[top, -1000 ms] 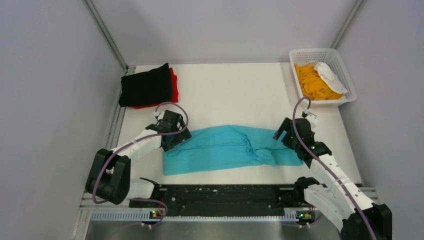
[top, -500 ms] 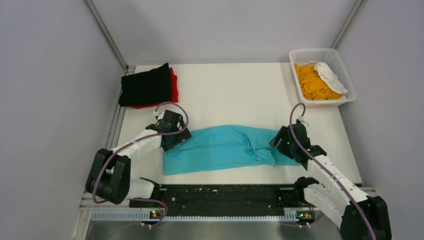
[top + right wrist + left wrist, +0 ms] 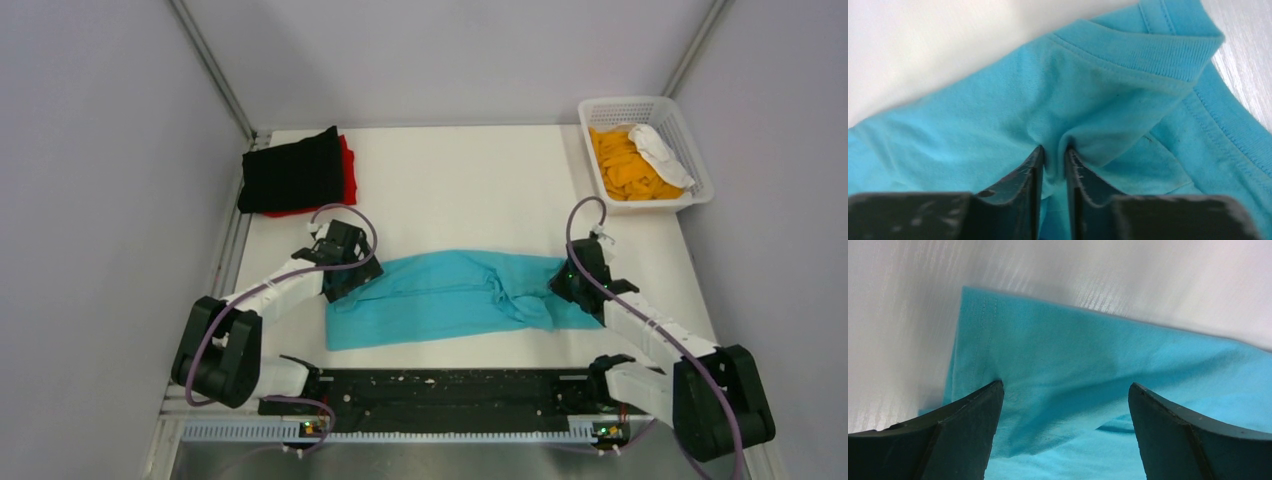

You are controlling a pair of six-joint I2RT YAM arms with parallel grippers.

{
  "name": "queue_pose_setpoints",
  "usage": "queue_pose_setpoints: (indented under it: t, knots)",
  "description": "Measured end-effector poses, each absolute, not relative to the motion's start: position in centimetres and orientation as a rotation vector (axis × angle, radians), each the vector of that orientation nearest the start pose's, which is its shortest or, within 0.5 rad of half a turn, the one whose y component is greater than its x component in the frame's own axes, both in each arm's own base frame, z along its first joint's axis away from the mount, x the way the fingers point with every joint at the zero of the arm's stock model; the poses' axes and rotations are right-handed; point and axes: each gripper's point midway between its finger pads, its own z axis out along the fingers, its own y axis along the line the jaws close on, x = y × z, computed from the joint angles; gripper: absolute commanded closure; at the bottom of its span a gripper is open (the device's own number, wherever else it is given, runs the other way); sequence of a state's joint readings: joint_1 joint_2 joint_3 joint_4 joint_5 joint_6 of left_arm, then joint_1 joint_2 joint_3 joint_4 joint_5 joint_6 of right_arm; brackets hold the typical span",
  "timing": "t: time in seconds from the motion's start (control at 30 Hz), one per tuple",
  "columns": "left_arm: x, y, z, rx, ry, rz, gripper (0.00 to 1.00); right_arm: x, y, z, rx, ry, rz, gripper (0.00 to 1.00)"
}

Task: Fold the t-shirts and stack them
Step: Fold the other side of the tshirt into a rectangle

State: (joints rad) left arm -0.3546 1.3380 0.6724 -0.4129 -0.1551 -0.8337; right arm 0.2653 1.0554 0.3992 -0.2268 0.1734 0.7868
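Note:
A turquoise-blue t-shirt (image 3: 450, 295) lies folded lengthwise across the near middle of the table. My right gripper (image 3: 1054, 152) is shut on a pinch of its cloth just below the ribbed collar (image 3: 1168, 55), at the shirt's right end (image 3: 572, 285). At the shirt's left end my left gripper (image 3: 340, 275) stands open, its two dark fingers (image 3: 968, 410) spread over the cloth near the hem (image 3: 983, 325). A folded black t-shirt (image 3: 292, 175) lies on a red t-shirt (image 3: 347, 165) at the back left.
A white lattice basket (image 3: 690, 140) at the back right holds orange cloth (image 3: 625, 165) and a white bundle (image 3: 660, 150). Grey walls close in on the left, right and back. A black rail (image 3: 450, 385) runs along the near edge.
My right gripper moved left onto the shirt's collar end and closed from open onto a fold of cloth. The left arm has not moved.

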Motion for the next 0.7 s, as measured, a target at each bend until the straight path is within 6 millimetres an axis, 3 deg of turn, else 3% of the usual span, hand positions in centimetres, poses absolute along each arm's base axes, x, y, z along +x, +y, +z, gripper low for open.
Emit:
queue_pose_setpoints:
  t: [0.1, 0.4, 0.67, 0.7]
  knots:
    - [26.5, -10.1, 3.1, -0.677, 2.554, -0.201, 0.01, 25.8, 6.5, 3.2, 0.709, 2.321, 0.246, 1.00]
    - [26.6, -9.8, 3.1, -0.681, 2.545, -0.180, 0.01, 28.7, 4.7, 5.3, 0.720, 2.258, 0.170, 1.00]
    - [26.6, -9.7, 2.9, -0.685, 2.544, -0.164, 0.01, 34.5, 4.2, 6.0, 0.619, 2.284, 0.080, 0.96]
    - [26.6, -9.6, 2.9, -0.685, 2.544, -0.163, 0.01, 35.5, 4.1, 5.9, 0.602, 2.293, 0.061, 0.91]
